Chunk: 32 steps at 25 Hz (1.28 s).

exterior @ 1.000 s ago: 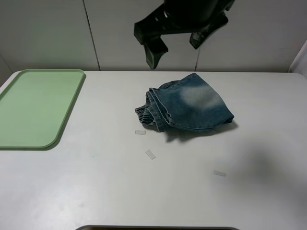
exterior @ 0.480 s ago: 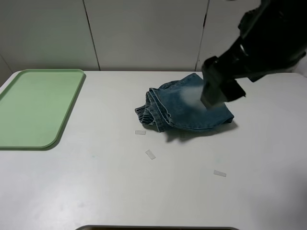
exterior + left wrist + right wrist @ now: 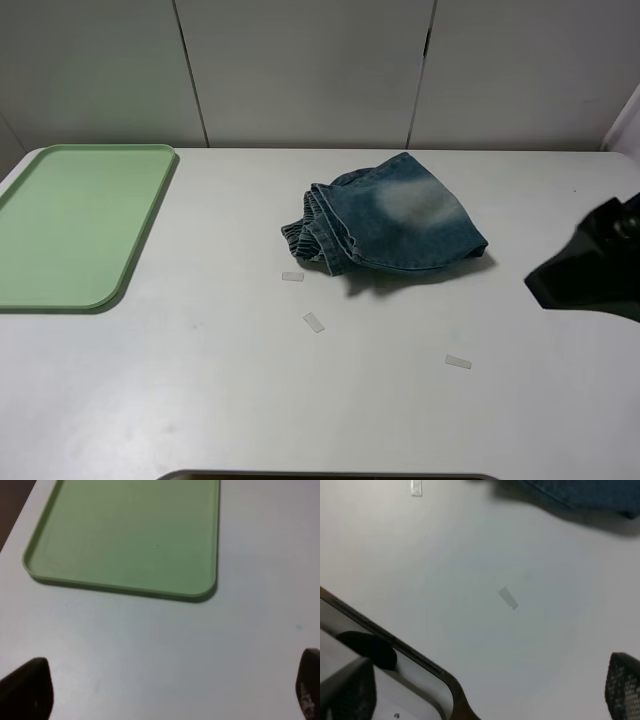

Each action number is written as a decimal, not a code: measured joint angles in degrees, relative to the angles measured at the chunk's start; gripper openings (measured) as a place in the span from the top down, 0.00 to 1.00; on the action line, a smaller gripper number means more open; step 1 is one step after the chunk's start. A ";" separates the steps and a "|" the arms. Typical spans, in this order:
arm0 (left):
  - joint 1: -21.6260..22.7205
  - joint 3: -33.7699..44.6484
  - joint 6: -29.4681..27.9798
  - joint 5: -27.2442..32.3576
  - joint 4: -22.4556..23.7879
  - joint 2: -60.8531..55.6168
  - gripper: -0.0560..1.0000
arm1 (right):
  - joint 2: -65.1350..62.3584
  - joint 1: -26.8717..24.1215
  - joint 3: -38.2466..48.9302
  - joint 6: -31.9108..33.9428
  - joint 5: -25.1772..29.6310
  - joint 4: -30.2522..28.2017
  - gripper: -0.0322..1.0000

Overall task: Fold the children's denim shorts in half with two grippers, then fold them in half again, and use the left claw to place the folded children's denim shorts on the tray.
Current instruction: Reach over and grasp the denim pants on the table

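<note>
The children's denim shorts [image 3: 385, 225] lie folded in a compact bundle at the table's middle, pale bleached patch on top; a corner of them [image 3: 585, 492] shows in the right wrist view. The pale-green tray [image 3: 75, 225] rests empty at the far left and is also seen as a tray [image 3: 125, 535] in the left wrist view. My left gripper [image 3: 167, 690] hovers over bare table just short of the tray, open, with nothing between its fingertips [image 3: 25, 690]. My right gripper [image 3: 487, 692] is open and empty over the table's front area. In the high view only the right arm's black bulk [image 3: 590, 270] shows, right of the shorts.
Three small tape scraps lie in front of the shorts: one scrap [image 3: 292, 276], another scrap [image 3: 314, 322] and a third scrap [image 3: 458, 362]. The dark rim of an object at the table's front crosses the right wrist view. White wall panels stand behind the table.
The black arm swept from above the shorts at the top centre, across to the right, and now sits low at the right edge. The shorts and tray have stayed put.
</note>
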 joint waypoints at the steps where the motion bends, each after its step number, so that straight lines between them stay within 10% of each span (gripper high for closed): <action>1: 0.00 0.00 0.00 0.00 0.00 0.00 0.03 | -1.91 0.00 1.02 0.00 0.00 0.00 0.30; 7: 0.00 0.00 0.00 0.00 0.00 0.00 0.03 | -13.85 -1.49 8.10 0.00 0.04 0.73 0.30; 19: 0.00 0.00 0.00 -0.06 0.00 0.00 0.03 | -43.67 -28.75 23.43 -2.86 -7.00 4.46 0.30; 32: 0.00 0.00 0.00 -0.06 0.00 0.00 0.03 | -58.27 -43.52 28.23 -5.64 -10.86 4.46 0.30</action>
